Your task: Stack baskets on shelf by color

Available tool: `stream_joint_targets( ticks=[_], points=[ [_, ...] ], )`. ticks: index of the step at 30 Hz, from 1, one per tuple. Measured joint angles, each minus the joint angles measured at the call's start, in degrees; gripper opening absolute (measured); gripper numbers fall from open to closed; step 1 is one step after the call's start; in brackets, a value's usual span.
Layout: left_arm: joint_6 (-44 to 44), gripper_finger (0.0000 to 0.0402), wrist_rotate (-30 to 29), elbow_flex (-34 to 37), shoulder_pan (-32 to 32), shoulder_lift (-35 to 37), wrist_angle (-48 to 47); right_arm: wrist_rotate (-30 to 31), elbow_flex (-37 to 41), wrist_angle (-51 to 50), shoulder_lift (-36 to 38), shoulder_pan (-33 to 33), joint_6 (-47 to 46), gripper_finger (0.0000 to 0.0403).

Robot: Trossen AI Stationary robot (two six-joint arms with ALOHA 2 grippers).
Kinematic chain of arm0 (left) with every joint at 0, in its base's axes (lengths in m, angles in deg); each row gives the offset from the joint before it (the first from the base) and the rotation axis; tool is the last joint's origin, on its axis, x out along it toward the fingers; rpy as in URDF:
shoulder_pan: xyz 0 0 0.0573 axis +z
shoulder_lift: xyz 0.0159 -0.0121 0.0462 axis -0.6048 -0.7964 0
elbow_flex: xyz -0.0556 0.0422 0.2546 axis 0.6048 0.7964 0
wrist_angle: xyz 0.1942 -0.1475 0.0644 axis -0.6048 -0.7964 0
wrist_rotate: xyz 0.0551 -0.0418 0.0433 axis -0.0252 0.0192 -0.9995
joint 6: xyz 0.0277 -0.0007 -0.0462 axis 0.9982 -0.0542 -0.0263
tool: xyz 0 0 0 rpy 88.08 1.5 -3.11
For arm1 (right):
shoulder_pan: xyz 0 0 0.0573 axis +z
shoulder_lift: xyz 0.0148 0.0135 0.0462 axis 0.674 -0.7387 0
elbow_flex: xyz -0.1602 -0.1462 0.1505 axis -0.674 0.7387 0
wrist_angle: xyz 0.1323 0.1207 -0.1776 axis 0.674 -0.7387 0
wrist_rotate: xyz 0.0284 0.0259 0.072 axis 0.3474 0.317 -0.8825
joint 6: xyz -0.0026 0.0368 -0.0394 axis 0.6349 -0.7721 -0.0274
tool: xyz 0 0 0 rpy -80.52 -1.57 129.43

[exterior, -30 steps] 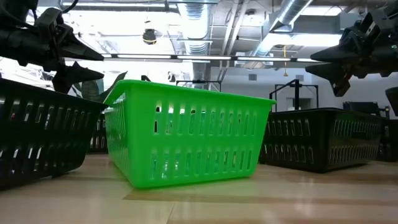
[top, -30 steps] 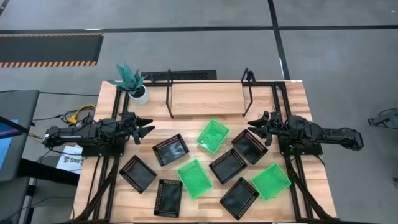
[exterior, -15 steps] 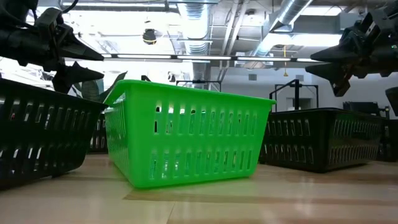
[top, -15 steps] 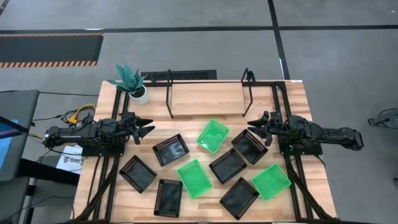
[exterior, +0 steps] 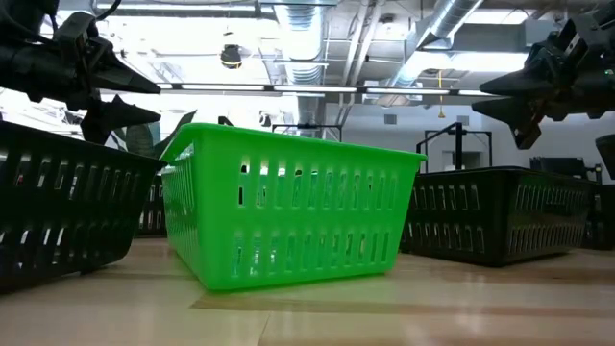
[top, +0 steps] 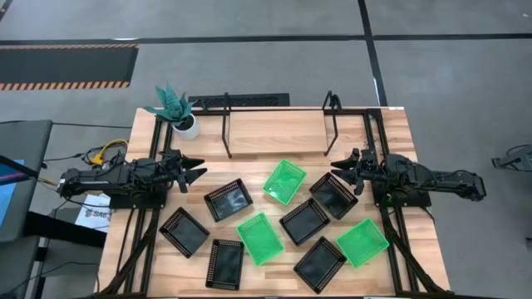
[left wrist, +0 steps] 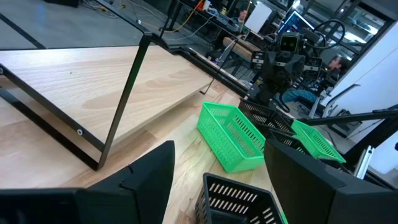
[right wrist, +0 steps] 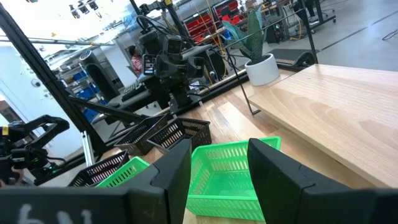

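Note:
Nine baskets lie scattered flat on the wooden table: six black ones, such as one (top: 228, 199) left of centre and one (top: 333, 195) under the right gripper's reach, and three green ones (top: 284, 181) (top: 260, 237) (top: 362, 242). The shelf (top: 278, 124), a black rod rack, stands along the far edge with nothing on it. My left gripper (top: 193, 172) hovers open above the table's left side, beyond the black baskets there. My right gripper (top: 341, 169) hovers open at the right side, above the far corner of a black basket. In the low view both grippers (exterior: 130, 91) (exterior: 500, 96) hang well above the baskets.
A teal plant in a white pot (top: 176, 112) stands at the table's far left corner beside the shelf. Black frame rails (top: 141, 241) (top: 399, 241) run along both table sides. Bare wood lies between the shelf posts and along the near edge.

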Motion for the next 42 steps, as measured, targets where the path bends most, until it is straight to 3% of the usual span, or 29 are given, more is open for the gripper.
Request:
stream_joint_targets(
  ticks=[37, 42],
  points=[
    [-0.72, 0.0236, -0.17, 0.04, 0.0, -0.02, 0.5, 0.65, -0.01, 1.7, 0.01, -0.5, 0.33, 0.0184],
    [-1.09, 0.0236, -3.48, 0.07, -0.02, -0.02, 0.67, 0.85, -0.01, 2.25, 0.01, -0.5, 0.44, 0.0182]
  ],
)
